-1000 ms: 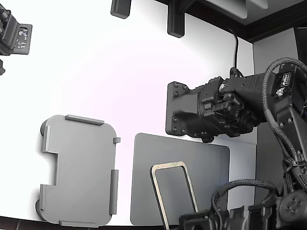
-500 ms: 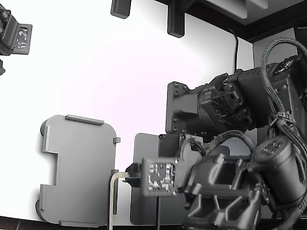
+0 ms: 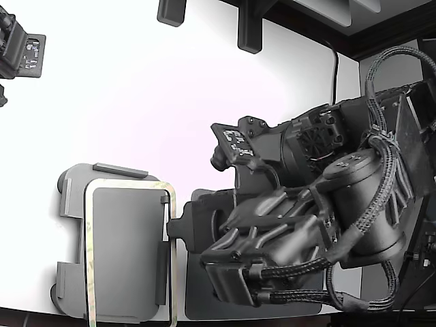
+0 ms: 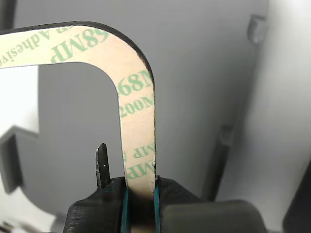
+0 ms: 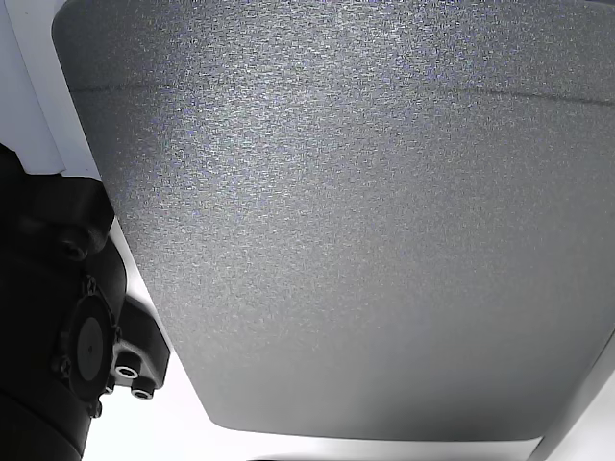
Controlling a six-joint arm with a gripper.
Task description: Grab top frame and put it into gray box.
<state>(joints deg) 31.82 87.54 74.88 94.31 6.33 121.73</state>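
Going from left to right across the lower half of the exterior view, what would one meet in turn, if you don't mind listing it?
Gray box with the top frame held over it → gripper clamped on the frame's edge → dark gray mat under the arm.

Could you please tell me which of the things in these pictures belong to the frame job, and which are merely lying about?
Part of the job:
- top frame, clamped on one side
- gray box, under the frame
- gripper, shut on the frame

Lying about:
- dark gray mat, partly hidden by the arm
- black mounts at the table's far edge
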